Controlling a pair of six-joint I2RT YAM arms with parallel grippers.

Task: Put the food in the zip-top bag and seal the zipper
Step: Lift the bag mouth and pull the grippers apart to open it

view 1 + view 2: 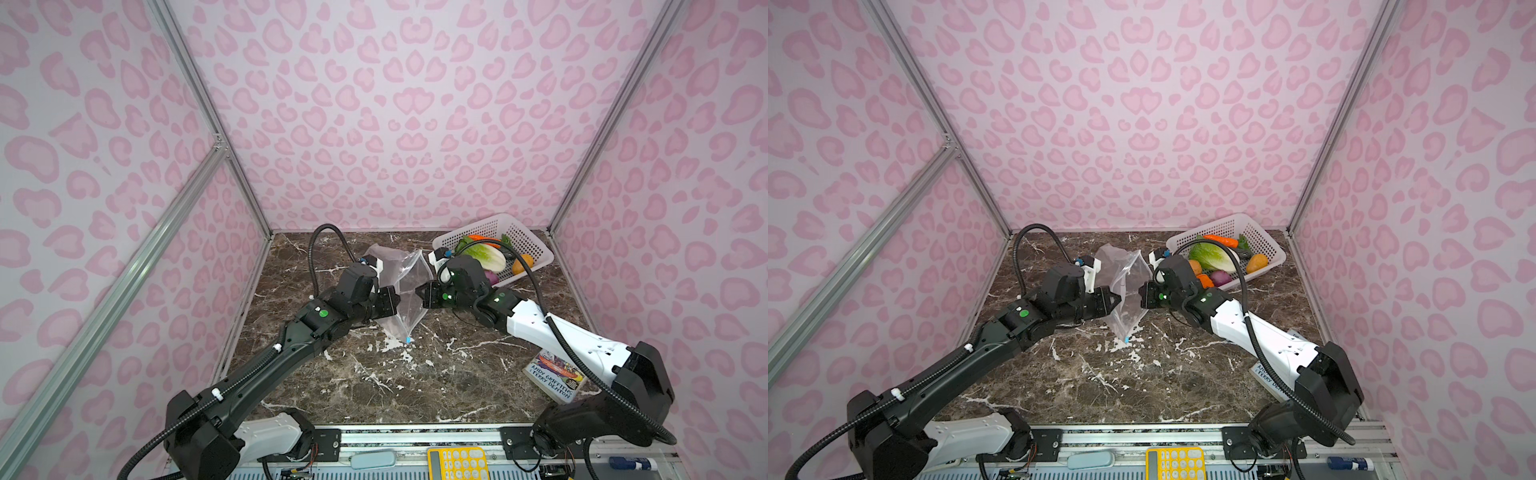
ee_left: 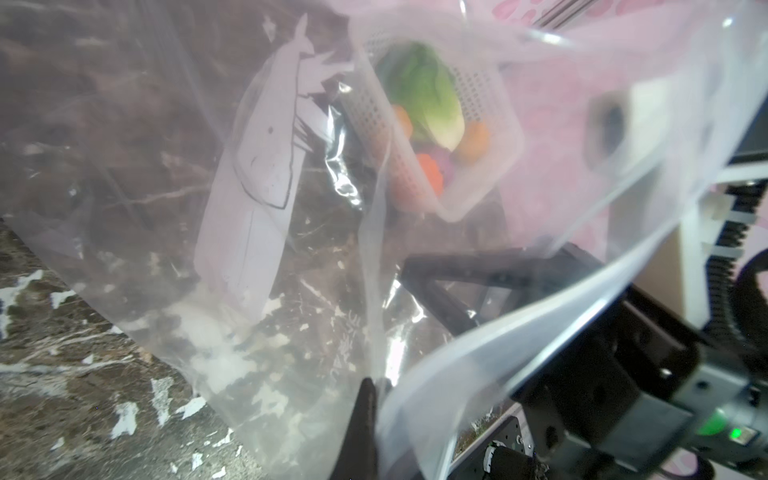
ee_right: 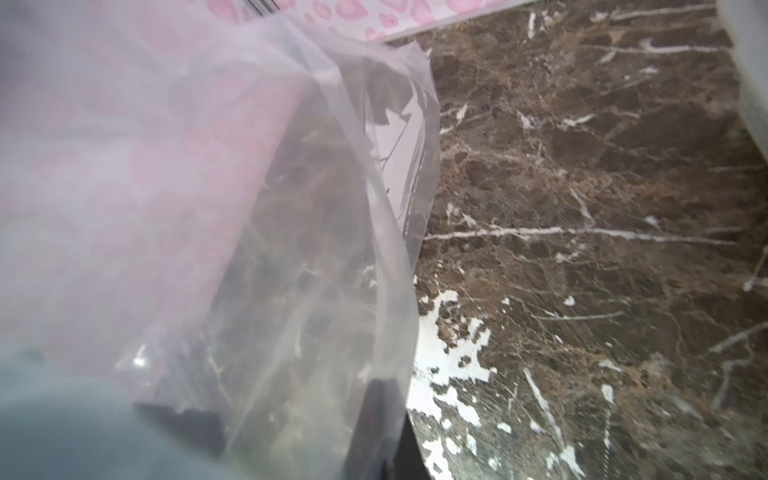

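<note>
Progress is at its very start: the food, with the cabbage [image 1: 486, 254], carrot [image 1: 482, 238], a potato [image 1: 523, 264] and the purple onion [image 1: 1220, 277] in sight, all lies in the white basket [image 1: 490, 224] at the far right of the marble table [image 1: 374, 374]. None of it is in the zip-top bag [image 1: 409, 286]. The bag looks empty and hangs mid-table between the two arms, just left of the basket, with the zipper's blue tab [image 1: 408, 340] at the near end of the mouth, well above the tabletop. Filling and sealing both remain. The step in hand seems to be parting the mouth, though I cannot tell whether it is open. The left gripper [image 1: 397, 301] is fully closed, pinching the bag's left edge; in the left wrist view the film is nipped at a dark fingertip [image 2: 365, 399]. The right gripper [image 1: 420, 293] is closed too and meets the bag's right edge, apparently clamping the film.
</note>
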